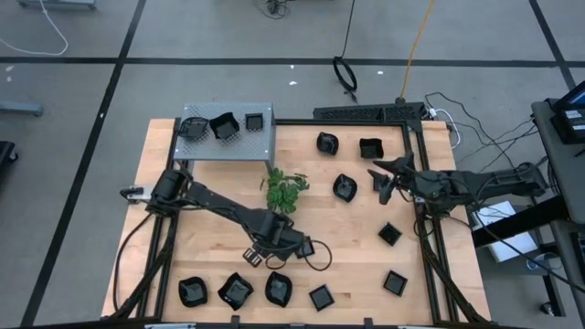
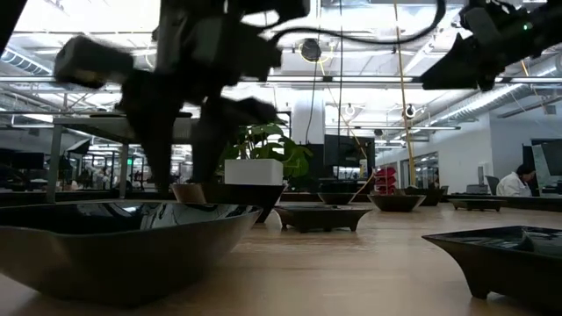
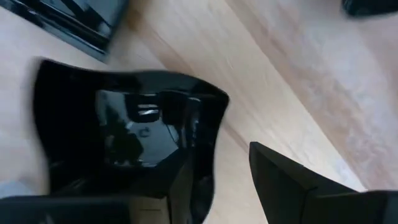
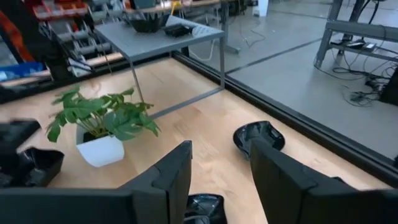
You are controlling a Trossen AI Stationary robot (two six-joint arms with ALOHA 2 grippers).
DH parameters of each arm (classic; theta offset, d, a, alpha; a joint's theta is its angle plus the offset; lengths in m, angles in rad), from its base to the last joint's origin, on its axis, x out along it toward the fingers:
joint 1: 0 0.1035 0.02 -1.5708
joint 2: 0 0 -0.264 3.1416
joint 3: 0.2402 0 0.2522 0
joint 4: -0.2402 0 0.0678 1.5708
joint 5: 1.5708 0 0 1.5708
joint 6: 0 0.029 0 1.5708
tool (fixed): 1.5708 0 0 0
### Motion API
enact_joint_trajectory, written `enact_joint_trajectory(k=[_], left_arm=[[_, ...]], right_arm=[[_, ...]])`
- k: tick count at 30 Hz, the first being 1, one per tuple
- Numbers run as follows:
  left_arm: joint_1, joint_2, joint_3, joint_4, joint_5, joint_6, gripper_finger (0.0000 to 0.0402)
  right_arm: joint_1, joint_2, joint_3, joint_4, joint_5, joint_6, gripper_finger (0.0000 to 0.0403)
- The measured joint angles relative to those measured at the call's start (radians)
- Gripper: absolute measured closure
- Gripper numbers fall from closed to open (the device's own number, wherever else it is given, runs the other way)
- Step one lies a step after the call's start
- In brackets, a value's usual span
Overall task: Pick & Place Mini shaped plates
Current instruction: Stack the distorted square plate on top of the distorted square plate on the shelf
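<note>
L pincer [image 1: 274, 259] low over tabletop [image 1: 352, 233], fingers straddling rim of black mini plate [image 3: 124, 143], not clamped. R pincer [image 1: 384, 180] raised, spread, empty.

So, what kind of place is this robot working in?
Probably a robotics lab in an open industrial office: a wooden table framed by dark rails, exposed ceiling ducts with strip lights, loose cables on a grey floor, and a person at a monitor.
</note>
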Motion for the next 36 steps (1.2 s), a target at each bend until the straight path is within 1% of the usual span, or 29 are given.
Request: enact_joint_trajectory(k=[2, 6, 10, 13, 15, 17, 24, 25, 26, 31, 34, 36], left_arm=[[0.000, 0.000, -0.031, 0.021, -0.013, -0.002, 0.0243], [0.001, 0.000, -0.070, 0.067, -0.078, -0.025, 0.0243], [0.001, 0.000, -0.078, 0.099, -0.124, -0.029, 0.0243], [0.000, 0.000, -0.078, 0.107, -0.131, -0.028, 0.0246], [0.000, 0.000, -0.078, 0.105, -0.131, -0.027, 0.0259], [0.000, 0.000, -0.078, 0.105, -0.131, -0.028, 0.0281], [0.000, 0.000, -0.078, 0.104, -0.137, -0.029, 0.0382], [0.000, -0.002, -0.078, 0.104, -0.138, -0.036, 0.0391], [0.000, -0.002, -0.076, 0.101, -0.137, -0.048, 0.0394], [0.000, -0.008, -0.032, 0.053, -0.132, -0.059, 0.0385], [0.001, -0.043, -0.008, 0.043, -0.121, -0.055, 0.0396], [0.006, -0.083, 0.004, 0.046, -0.109, -0.067, 0.0395]], right_arm=[[0.000, -0.013, -0.036, 0.045, 0.000, -0.006, 0.0250], [0.000, -0.030, -0.101, 0.144, 0.000, -0.047, 0.0254], [0.000, -0.032, -0.164, 0.260, 0.000, -0.073, 0.0253], [0.000, -0.032, -0.210, 0.348, 0.000, -0.078, 0.0253], [0.000, -0.032, -0.240, 0.407, 0.000, -0.077, 0.0254], [0.000, -0.032, -0.262, 0.456, 0.000, -0.076, 0.0256], [0.000, -0.032, -0.306, 0.552, 0.000, -0.076, 0.0257], [0.000, -0.032, -0.307, 0.554, 0.000, -0.076, 0.0257], [0.000, -0.032, -0.307, 0.554, 0.000, -0.076, 0.0257], [0.000, -0.032, -0.307, 0.554, 0.000, -0.076, 0.0257], [0.000, -0.032, -0.307, 0.554, 0.000, -0.076, 0.0258], [0.000, -0.032, -0.307, 0.554, 0.000, -0.075, 0.0259]])
